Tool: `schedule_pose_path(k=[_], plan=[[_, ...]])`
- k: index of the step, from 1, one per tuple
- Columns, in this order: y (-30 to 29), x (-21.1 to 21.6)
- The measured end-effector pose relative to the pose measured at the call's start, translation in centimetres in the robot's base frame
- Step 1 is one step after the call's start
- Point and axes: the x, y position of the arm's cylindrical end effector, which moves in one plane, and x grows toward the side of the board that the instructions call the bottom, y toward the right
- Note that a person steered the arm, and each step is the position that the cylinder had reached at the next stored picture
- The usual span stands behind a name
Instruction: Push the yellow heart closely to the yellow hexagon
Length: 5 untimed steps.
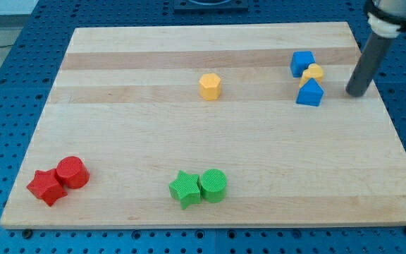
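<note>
The yellow heart lies near the view's upper right, wedged between two blue blocks: a blue block just above-left of it and a blue triangular block just below it. The yellow hexagon stands alone near the upper middle of the board, well to the left of the heart. My tip rests on the board to the right of the heart and the blue blocks, a short gap away, touching none of them.
A red star and a red cylinder sit together at the lower left. A green star and a green cylinder sit together at the lower middle. The board's right edge runs close to my tip.
</note>
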Motion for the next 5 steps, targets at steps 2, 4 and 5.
schedule_pose_path(k=[2,4,5], plan=[[-4.2,-3.0],[-9.1,1.0],[-9.5,0.2]])
